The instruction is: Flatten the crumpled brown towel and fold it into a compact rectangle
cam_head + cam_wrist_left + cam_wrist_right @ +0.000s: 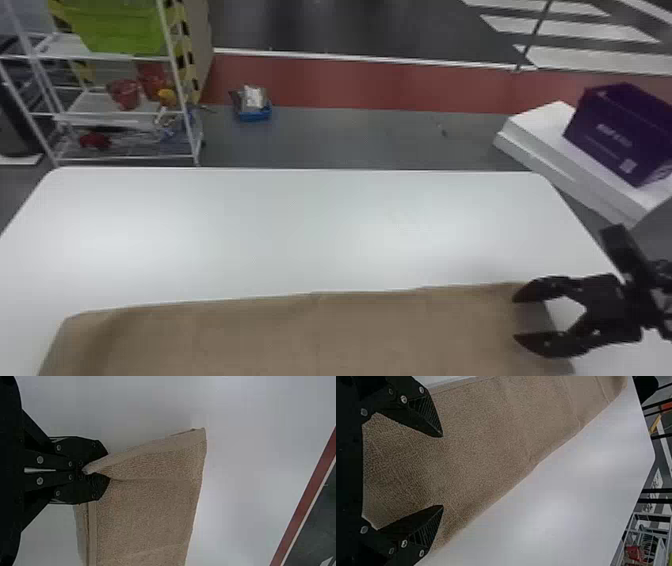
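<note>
Where the near side of the table (280, 215) meets the bottom of my head view, the brown towel (300, 335) lies spread in a long, broad band across most of the table's width, running out of frame. In the left wrist view I read the left gripper (107, 467) as clenched on a pinch of the towel's edge; a narrow pleat runs out from the fingertips, with a smooth hem band along the border. Edges of more than one layer show beside the fingers. Cloth matte, tan-brown, with a fine pebbled nap.

Right gripper (516, 318): released, fingers wide apart over the towel's right end, nothing between them that I can call gripped. Whether the tips touch cloth, I cannot tell. Under it, in the right wrist view, the pile looks mostly smooth, with a few faint straight creases running across farther along.

Far edge of the towel: nearly straight, slightly wavy, sloping a little, rounded at the left corner. A soft shaded dip sits by that left end.

Past the table, on my right, a purple box (620, 132) on white packaging (555, 145); on my left, a white rack (125, 114) with a green bin (117, 27).
</note>
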`<act>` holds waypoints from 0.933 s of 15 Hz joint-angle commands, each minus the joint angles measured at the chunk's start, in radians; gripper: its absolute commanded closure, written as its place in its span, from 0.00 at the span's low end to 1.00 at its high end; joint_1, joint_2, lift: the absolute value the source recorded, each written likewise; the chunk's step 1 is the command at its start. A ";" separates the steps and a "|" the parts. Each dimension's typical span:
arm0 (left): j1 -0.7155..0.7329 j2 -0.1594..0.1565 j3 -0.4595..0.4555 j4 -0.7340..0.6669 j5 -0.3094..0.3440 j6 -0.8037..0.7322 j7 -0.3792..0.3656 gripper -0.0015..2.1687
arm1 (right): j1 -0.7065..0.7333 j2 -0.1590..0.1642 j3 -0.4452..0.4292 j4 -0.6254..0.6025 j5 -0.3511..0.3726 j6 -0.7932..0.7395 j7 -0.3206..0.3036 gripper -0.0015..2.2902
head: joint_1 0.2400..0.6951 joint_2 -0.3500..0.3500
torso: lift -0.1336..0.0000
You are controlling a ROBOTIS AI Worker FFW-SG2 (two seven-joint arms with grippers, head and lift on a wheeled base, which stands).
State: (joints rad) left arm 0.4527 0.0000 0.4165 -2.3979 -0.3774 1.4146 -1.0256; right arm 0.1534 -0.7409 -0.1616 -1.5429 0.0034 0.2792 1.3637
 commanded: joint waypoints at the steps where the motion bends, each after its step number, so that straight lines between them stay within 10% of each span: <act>1: 0.001 -0.003 0.002 0.008 0.003 -0.038 0.007 0.82 | 0.008 0.000 -0.015 -0.002 -0.008 -0.001 0.002 0.12 | 1.00 0.33 | 0.07; 9: 0.119 -0.003 -0.045 -0.205 0.104 -0.173 0.042 0.82 | 0.026 0.006 -0.038 0.000 -0.008 -0.016 -0.011 0.12 | 1.00 0.29 | 0.07; 14: 0.152 -0.003 -0.288 -0.313 0.083 -0.099 0.148 0.81 | 0.023 0.011 -0.045 0.003 -0.006 -0.044 -0.040 0.12 | 1.00 0.15 | 0.07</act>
State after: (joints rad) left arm 0.6057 0.0000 0.2036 -2.6986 -0.2861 1.3035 -0.8941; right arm 0.1792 -0.7322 -0.2015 -1.5410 -0.0030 0.2405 1.3297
